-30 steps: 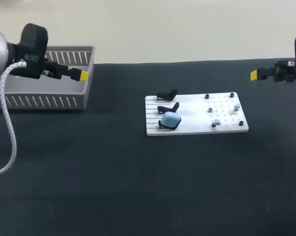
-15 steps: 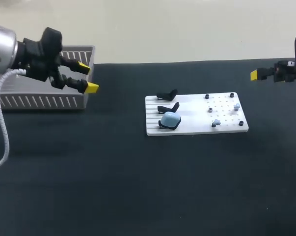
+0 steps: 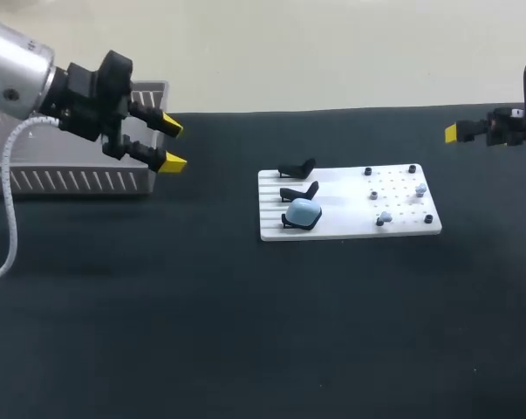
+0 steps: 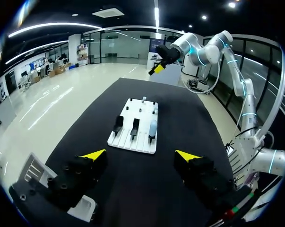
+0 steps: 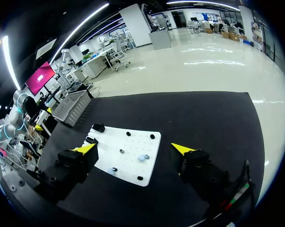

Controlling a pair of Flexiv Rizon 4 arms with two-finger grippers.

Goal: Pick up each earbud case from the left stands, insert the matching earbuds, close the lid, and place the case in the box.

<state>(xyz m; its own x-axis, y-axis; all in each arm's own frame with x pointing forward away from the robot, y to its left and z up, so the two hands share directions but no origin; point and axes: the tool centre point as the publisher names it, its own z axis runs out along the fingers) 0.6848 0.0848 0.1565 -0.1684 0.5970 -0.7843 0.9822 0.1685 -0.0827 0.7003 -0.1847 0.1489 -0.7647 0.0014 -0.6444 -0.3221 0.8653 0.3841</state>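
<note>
Spanning everything, the matte black table [image 3: 245, 332] bears a grey slatted box [image 3: 71, 179] and a white ribbed board [image 3: 341, 205]. The left gripper [image 3: 173, 145] hangs just beside the box, fingers wide apart and empty. The right gripper [image 5: 133, 148] gapes empty too. Both are well apart from the rounded pale-blue earbud case [image 3: 303, 212] on the board's left part.

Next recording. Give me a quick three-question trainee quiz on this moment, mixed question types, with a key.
1. True or false: the left gripper is shut on the light blue earbud case.
2. How many of the three black stands hold a case? A) one B) two C) three
3. Fill in: the grey box is nearest the ___ gripper.

Key: 1 false, it is open and empty; 2 A; 3 left.
</note>
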